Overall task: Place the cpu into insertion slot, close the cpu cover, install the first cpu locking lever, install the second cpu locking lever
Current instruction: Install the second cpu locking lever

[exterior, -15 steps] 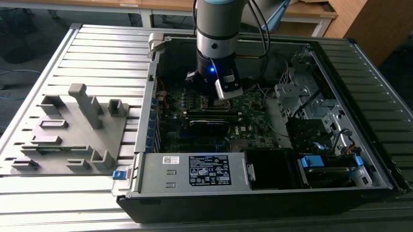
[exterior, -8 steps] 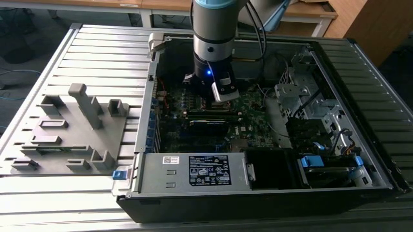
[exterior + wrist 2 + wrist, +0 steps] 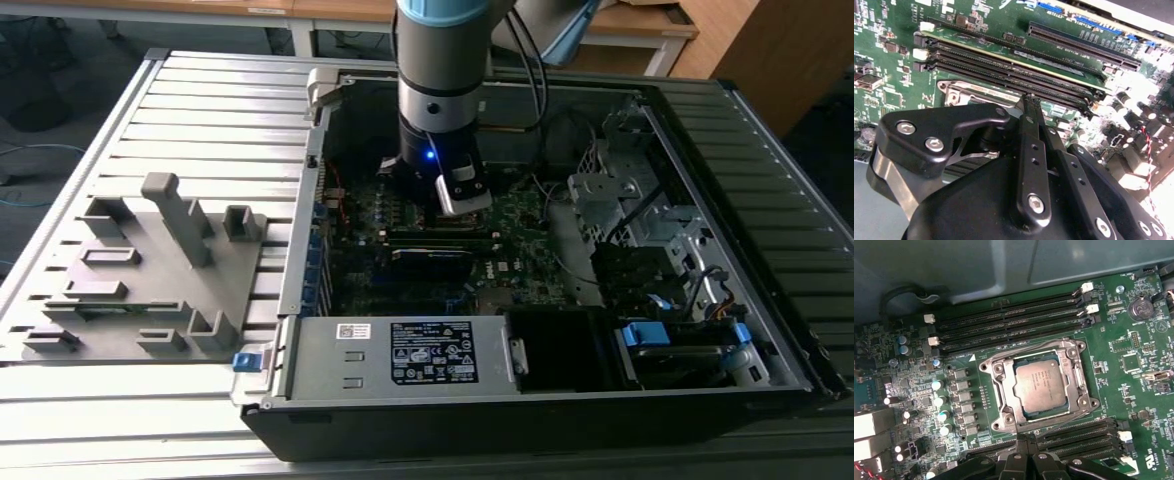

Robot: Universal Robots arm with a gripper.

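Black gripper (image 3: 1023,440) fingers sat closest to the lens in both wrist views, pinched together with nothing visible between them, tips right at one edge of the socket. The cpu (image 3: 1040,385) was already lying flat in its slot, and the cpu cover (image 3: 1077,374) was down around it, grey face showing through the cut-out. So I'd say it was at the lever stage. I honestly couldn't tell if either wire lever was hooked. Seating one calls for a firm push down and a sideways tuck under its catch, without scraping the board.

The first wrist view gave the whole socket. The second hid it behind the fingers but showed the memory slots (image 3: 1014,75) just beyond. The exterior view added the computer case (image 3: 534,430) and a grey fixture plate (image 3: 147,270) on that view's left.
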